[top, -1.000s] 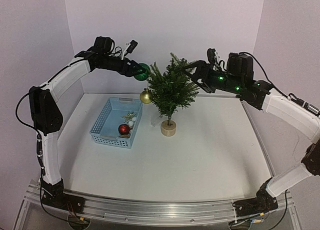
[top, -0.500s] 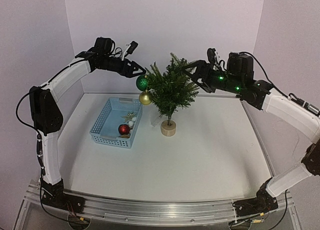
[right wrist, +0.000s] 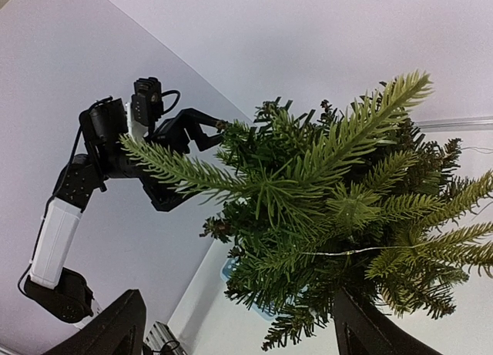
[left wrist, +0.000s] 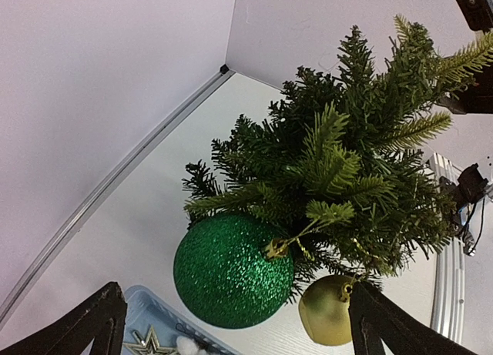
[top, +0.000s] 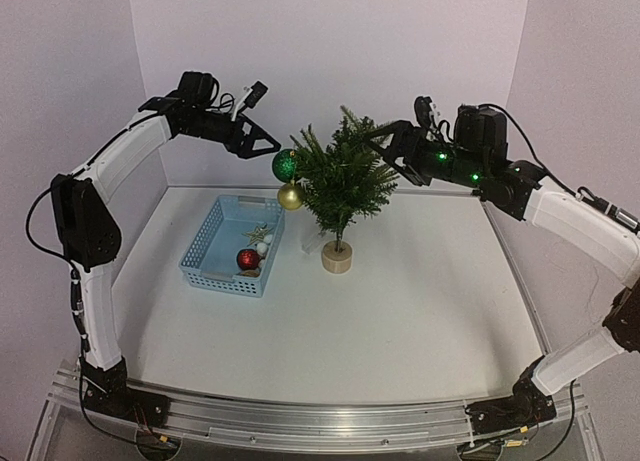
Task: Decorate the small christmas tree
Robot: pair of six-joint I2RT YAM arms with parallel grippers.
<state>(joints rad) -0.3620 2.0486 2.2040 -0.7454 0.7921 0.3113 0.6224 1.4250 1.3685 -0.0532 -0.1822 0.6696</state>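
Green bauble (top: 285, 165) and gold bauble (top: 291, 195) are hanging on the small christmas tree (top: 341, 186), left gripper (top: 270, 146) and right gripper (top: 380, 151) both gaping (basket (top: 196, 243) trinkets (top: 247, 259) are waiting).

Soft, bright, even light, with one faint shadow left of the small christmas tree (top: 340, 181). The overhead view bows along its bottom edge. Both wrist views are sharp.

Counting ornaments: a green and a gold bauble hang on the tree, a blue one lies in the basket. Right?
No. The basket holds a red bauble, not a blue one; the top view shows it. The green bauble and gold bauble do hang on the tree.
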